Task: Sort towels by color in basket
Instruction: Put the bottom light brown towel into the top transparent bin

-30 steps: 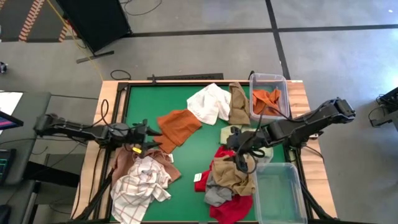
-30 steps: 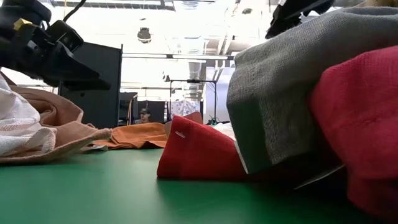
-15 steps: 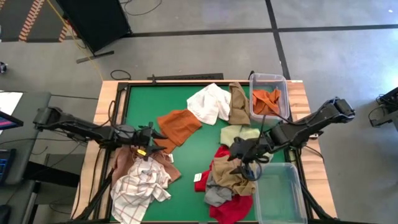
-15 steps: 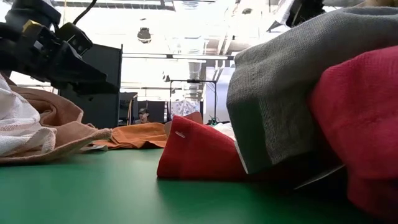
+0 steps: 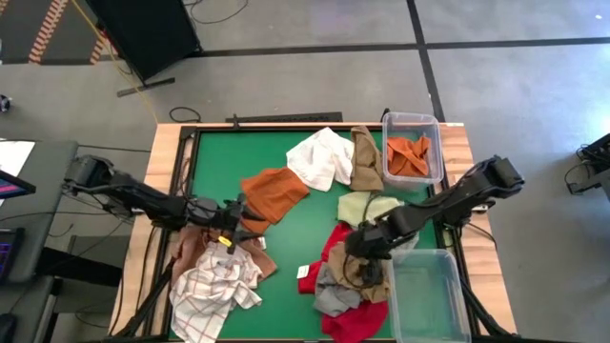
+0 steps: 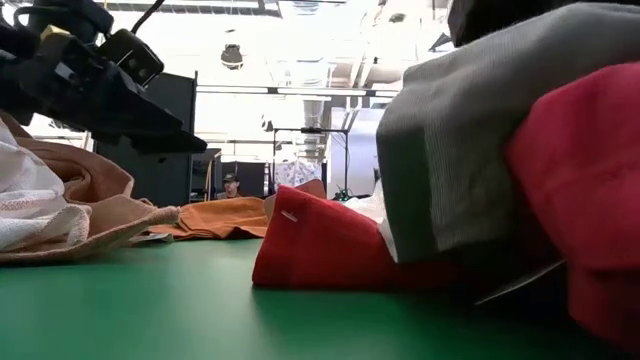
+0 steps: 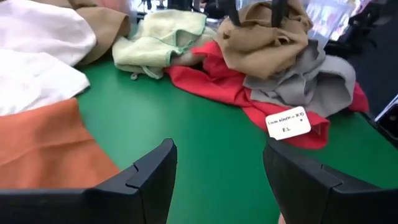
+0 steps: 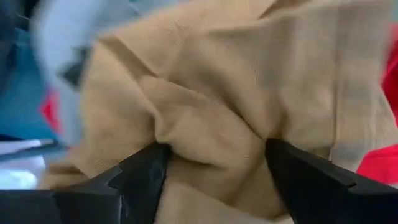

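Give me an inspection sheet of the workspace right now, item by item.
Surface: green table with wooden edges.
Job's things: towels scattered; orange towel, white towel, checked towel loose; tan towel tops a red and grey pile. One orange cloth lies in the far bin; the near bin looks empty.
Clutter: paper tag on the red towel.
Grippers: left gripper open, by the orange towel; right gripper open, astride the tan towel.
Cables: yellow cable on the floor.
Surroundings: dark cabinet; a person far behind.
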Robot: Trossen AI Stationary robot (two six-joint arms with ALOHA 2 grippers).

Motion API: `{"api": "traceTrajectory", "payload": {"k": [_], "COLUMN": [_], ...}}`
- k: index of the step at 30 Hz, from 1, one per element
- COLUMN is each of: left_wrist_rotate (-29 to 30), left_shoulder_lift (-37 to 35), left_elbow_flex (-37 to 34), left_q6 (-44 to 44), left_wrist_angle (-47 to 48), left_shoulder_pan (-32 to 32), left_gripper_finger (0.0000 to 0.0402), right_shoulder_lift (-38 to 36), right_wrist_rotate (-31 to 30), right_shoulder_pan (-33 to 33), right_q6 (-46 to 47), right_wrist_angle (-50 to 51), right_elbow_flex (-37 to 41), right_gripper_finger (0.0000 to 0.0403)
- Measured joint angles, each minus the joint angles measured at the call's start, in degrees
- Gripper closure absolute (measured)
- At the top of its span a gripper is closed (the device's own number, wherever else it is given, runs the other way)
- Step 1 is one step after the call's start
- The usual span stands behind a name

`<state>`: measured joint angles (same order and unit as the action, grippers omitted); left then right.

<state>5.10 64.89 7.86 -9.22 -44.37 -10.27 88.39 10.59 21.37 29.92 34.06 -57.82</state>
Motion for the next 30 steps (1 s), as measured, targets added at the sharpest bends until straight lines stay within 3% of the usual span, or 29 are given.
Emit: {"api": "traceTrajectory", "payload": {"k": [6,10,13,18,19,30], "left_wrist_rotate": [0.1,0.1,0.1,0.1,0.1,0.1], "left_shoulder_lift": [3.8,5.3,5.6,5.6,5.6,5.5], "left_elbow_flex": [2.2,2.7,2.7,2.7,2.6,2.6], "left_q6": [1.5,1.4,0.9,-0.1,-0.3,-0.7], "left_wrist_angle": [-0.1,-0.1,0.3,1.3,1.3,2.6], "left_shoulder_pan": [0.0,0.0,0.0,0.0,0.0,0.0], "left_gripper_finger": [0.0173,0.0173,0.0173,0.0173,0.0173,0.0173], "right_shoulder_lift": [7.1,11.5,13.9,14.9,14.8,13.2], "right_wrist_rotate": [0.1,0.2,0.2,-2.6,-3.8,-22.7], "right_shoulder_pan": [-0.6,-1.0,-0.9,-0.8,-0.8,-0.1], "right_q6": [-2.1,-6.0,-10.1,-16.3,-17.4,-19.7], "right_wrist_angle": [2.3,6.7,10.0,16.3,17.8,38.9], "right_elbow_flex": [-1.5,-4.9,-8.3,-14.6,-16.0,-35.3], "right_gripper_finger": [0.0098,0.0133,0.0192,0.0352,0.0369,0.0369]}}
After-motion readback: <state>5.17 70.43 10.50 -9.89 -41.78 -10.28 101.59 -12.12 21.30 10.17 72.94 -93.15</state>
